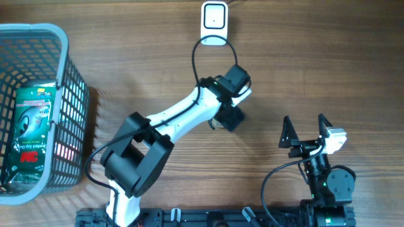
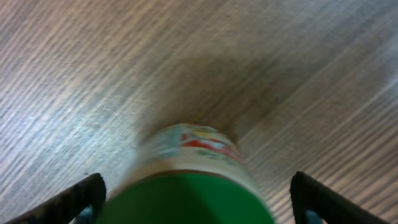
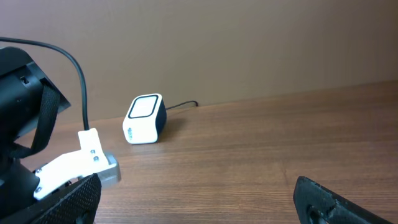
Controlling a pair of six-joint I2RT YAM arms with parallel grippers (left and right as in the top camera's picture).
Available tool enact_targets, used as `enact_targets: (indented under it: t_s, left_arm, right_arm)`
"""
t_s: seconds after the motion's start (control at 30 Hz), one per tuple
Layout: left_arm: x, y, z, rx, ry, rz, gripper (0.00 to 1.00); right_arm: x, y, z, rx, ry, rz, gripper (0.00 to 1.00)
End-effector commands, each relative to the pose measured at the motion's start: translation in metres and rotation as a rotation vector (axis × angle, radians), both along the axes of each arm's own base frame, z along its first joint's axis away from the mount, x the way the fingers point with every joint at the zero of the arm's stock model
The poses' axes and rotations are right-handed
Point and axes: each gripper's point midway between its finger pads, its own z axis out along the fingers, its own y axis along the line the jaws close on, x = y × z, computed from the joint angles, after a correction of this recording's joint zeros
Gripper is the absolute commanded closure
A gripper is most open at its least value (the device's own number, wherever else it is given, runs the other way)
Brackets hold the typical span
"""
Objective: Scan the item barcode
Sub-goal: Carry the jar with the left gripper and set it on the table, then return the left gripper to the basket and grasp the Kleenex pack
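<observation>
Left gripper (image 2: 199, 186) straddles a green-capped, pale-labelled round container (image 2: 196, 149) on the wooden bench (image 2: 74, 74), jaws spread wide with a gap on each side.

The container's green end is nearest the wrist camera and its long axis runs away from it, along the gripper's reach; whether it stands or lies cannot be told, and no barcode shows. Seen from overhead, it sits mid-bench under the gripper, well apart from the small white dark-faced scanner (image 1: 214, 22) at the far edge. The risks are that an off-centre closing could nudge or roll the round body, or that its code ends up facing away from the scanner. The right gripper (image 1: 304, 120) is also spread, holding nothing. A grey plastic basket (image 1: 63, 38) stands far left.
</observation>
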Motion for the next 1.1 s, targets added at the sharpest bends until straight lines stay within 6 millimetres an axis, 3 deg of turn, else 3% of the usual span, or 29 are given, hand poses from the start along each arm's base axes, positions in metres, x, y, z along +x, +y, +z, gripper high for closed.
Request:
enact_targets:
  t_s: [0.0,0.07,0.13,0.17,0.2,0.27,0.33,0.4,0.5,0.57,0.63,0.7,0.73,0.8,0.87,1.07]
  left_arm:
    - [0.007,-0.008,0.026,-0.006,-0.058,-0.017,0.0]
    - [0.028,-0.011,0.084,-0.033,-0.164,0.012,0.0]
    - [0.057,0.005,0.162,-0.061,-0.338,0.102,0.0]
    - [0.078,0.033,0.224,-0.098,-0.481,0.251,0.0]
    - [0.091,0.09,0.297,-0.209,-0.606,0.507,0.0]
    - [0.086,0.172,0.344,-0.335,-0.673,0.882,0.0]
    - [0.061,0.252,0.362,-0.405,-0.685,1.238,0.0]
    - [0.014,0.334,0.364,-0.444,-0.672,1.634,0.0]
    - [-0.063,0.423,0.349,-0.348,-0.651,2.074,0.0]
    - [-0.089,0.441,0.334,-0.282,-0.577,2.186,0.0]
    - [-0.115,0.457,0.305,-0.175,-0.466,2.307,0.0]
    - [-0.124,0.466,0.28,-0.107,-0.398,2.375,0.0]
    - [-0.125,0.47,0.258,-0.076,-0.348,2.42,0.0]
    - [-0.115,0.476,0.215,-0.055,-0.287,2.432,0.0]
    - [-0.106,0.481,0.185,-0.037,-0.264,2.432,0.0]
    - [-0.083,0.494,0.122,0.058,-0.142,2.4,0.01]
  right_arm:
    - [0.0,-0.001,0.002,-0.011,-0.01,-0.008,0.0]
    - [0.0,-0.001,0.002,-0.011,-0.01,-0.008,0.0]
    - [0.0,-0.001,0.002,-0.011,-0.01,-0.008,0.0]
    - [0.0,-0.001,0.002,-0.011,-0.01,-0.008,0.0]
    - [0.0,-0.001,0.002,-0.01,-0.01,-0.008,0.0]
    - [0.0,-0.001,0.002,-0.011,-0.01,-0.008,0.0]
    - [0.0,-0.001,0.002,-0.011,-0.01,-0.008,0.0]
    - [0.0,-0.001,0.002,-0.011,-0.01,-0.008,0.0]
    - [0.0,-0.001,0.002,-0.011,-0.01,-0.008,0.0]
    - [0.0,-0.001,0.002,-0.011,-0.01,-0.008,0.0]
    - [0.0,-0.001,0.002,-0.011,-0.01,-0.008,0.0]
    - [0.0,-0.001,0.002,-0.011,-0.01,-0.008,0.0]
    - [0.0,-0.001,0.002,-0.011,-0.01,-0.008,0.0]
    - [0.0,-0.001,0.002,-0.011,-0.01,-0.008,0.0]
    - [0.0,-0.001,0.002,-0.011,-0.01,-0.008,0.0]
    - [0.0,-0.001,0.002,-0.011,-0.01,-0.008,0.0]
